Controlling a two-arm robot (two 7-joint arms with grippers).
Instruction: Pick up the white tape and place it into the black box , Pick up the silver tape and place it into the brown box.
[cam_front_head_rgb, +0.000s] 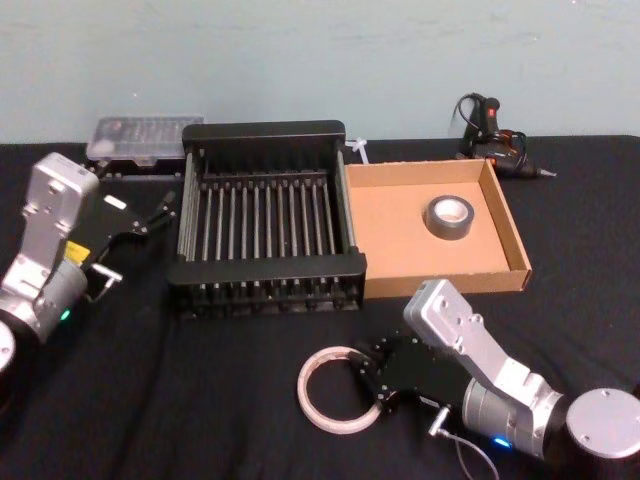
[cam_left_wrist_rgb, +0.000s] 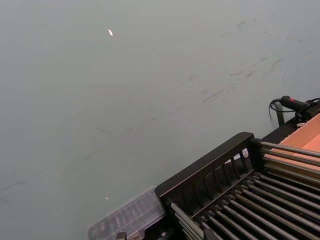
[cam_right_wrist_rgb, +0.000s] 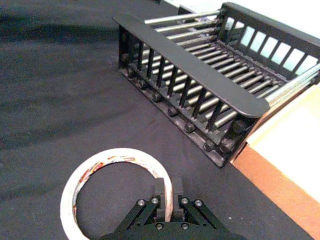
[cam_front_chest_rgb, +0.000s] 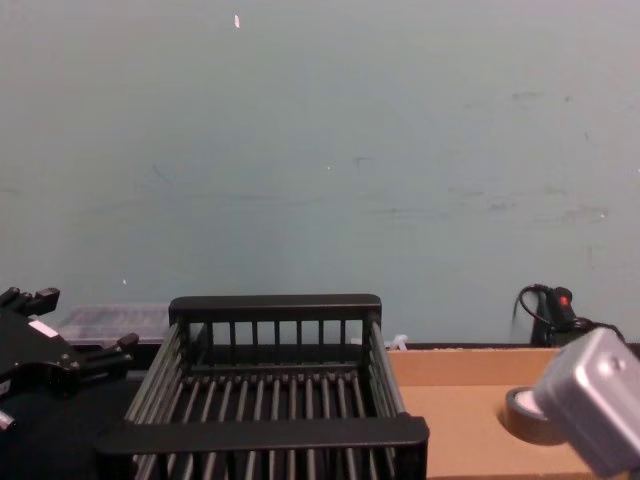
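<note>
black table (cam_front_head_rgb: 580, 250), black box (cam_front_head_rgb: 266, 270), brown box (cam_front_head_rgb: 400, 268), white tape (cam_front_head_rgb: 322, 388)

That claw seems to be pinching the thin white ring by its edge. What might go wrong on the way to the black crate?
The right gripper pinches only one thin wall of the white tape, so the ring may swing or slip when lifted. The black box has raised rails, and a hanging ring might catch on the near one. Its floor is open bars, so a ring dropped on edge might wedge between them.
</note>
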